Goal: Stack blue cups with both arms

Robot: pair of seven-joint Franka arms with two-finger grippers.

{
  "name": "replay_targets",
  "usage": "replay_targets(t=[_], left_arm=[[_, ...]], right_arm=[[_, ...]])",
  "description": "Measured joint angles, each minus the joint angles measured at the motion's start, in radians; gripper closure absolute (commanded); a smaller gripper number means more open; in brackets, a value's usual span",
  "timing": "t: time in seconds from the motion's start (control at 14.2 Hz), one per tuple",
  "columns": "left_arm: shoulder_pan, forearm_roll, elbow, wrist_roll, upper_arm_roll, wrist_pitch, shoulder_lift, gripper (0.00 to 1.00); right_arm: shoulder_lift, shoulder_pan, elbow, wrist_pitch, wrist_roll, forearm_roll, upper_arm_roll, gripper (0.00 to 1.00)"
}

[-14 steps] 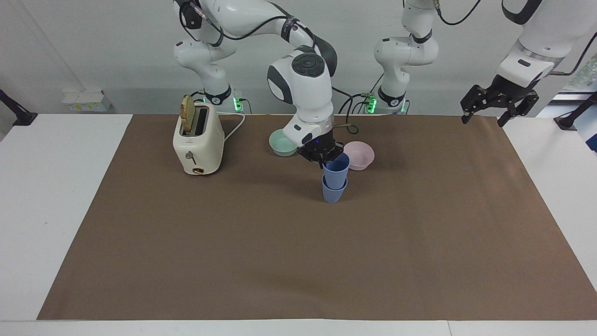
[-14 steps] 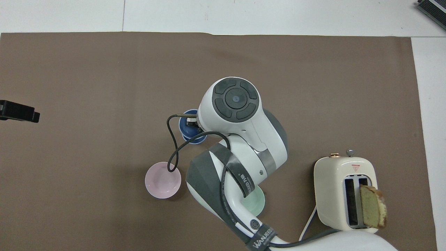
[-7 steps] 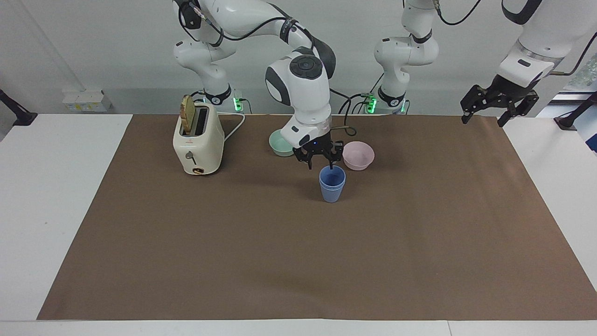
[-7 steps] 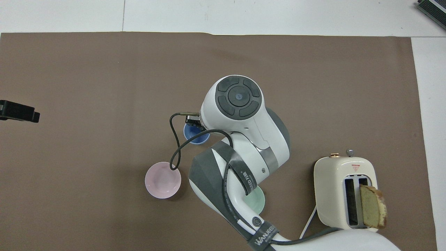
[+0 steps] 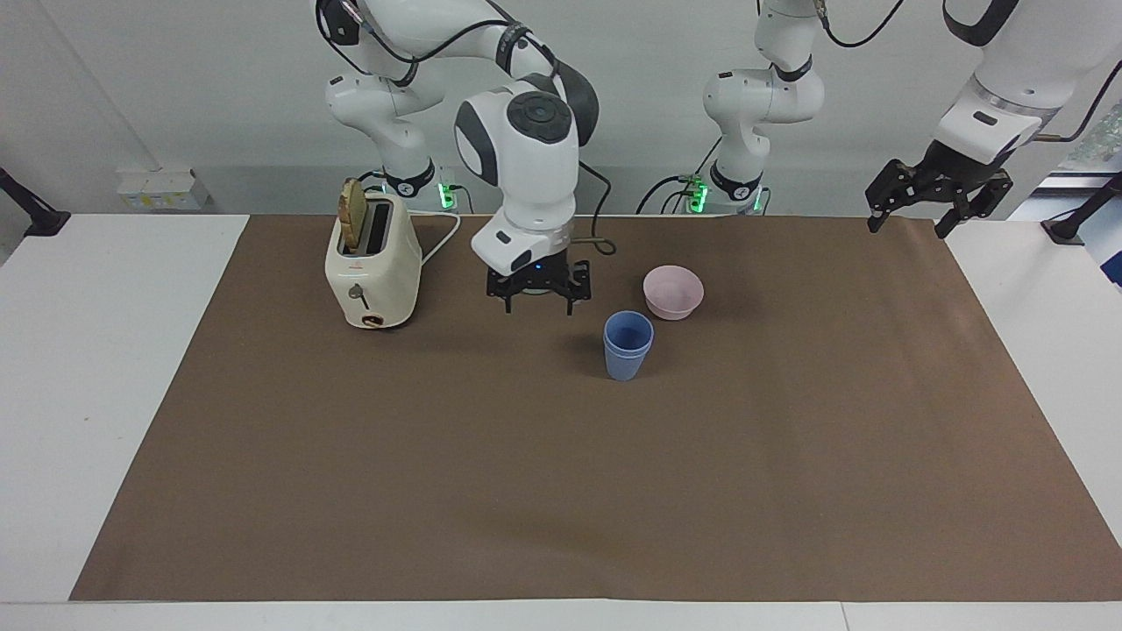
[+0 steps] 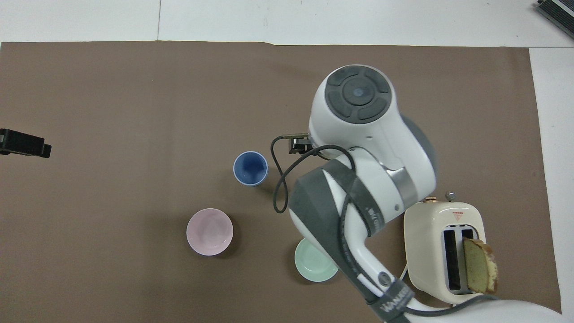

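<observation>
The two blue cups (image 5: 628,344) stand nested one inside the other, upright on the brown mat (image 5: 561,491), a little farther from the robots than the pink bowl. From overhead the blue cups (image 6: 250,168) show as a single blue rim. My right gripper (image 5: 537,294) hangs open and empty above the mat, beside the stack toward the right arm's end and apart from it. The left gripper (image 5: 938,197) waits raised over the mat's edge at the left arm's end, open and empty; overhead only the left gripper's tip (image 6: 22,143) shows.
A pink bowl (image 5: 673,291) sits close to the cups, nearer the robots. A mint-green bowl (image 6: 314,267) lies partly under the right arm. A cream toaster (image 5: 372,263) with a bread slice stands toward the right arm's end. White table (image 5: 105,394) surrounds the mat.
My right gripper opened and let go of the upper cup, which dropped fully into the lower one. The gripper then rose and swung away toward the toaster. The left arm stayed still.
</observation>
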Motion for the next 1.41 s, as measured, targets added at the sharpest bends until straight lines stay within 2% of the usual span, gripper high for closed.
replay_targets(t=[0.42, 0.63, 1.06, 1.41], left_arm=[[0.000, 0.000, 0.000, 0.000, 0.000, 0.000, 0.000, 0.00], [0.000, 0.000, 0.000, 0.000, 0.000, 0.000, 0.000, 0.00], [0.000, 0.000, 0.000, 0.000, 0.000, 0.000, 0.000, 0.00], [0.000, 0.000, 0.001, 0.000, -0.001, 0.000, -0.001, 0.00]], right_arm=[[-0.143, -0.207, 0.024, -0.167, -0.240, 0.001, -0.003, 0.00], [-0.179, -0.305, 0.044, -0.235, -0.348, 0.002, -0.004, 0.00], [-0.254, -0.486, 0.026, -0.255, -0.463, 0.087, -0.019, 0.00], [-0.311, -0.490, -0.103, -0.182, -0.470, 0.088, -0.012, 0.00]])
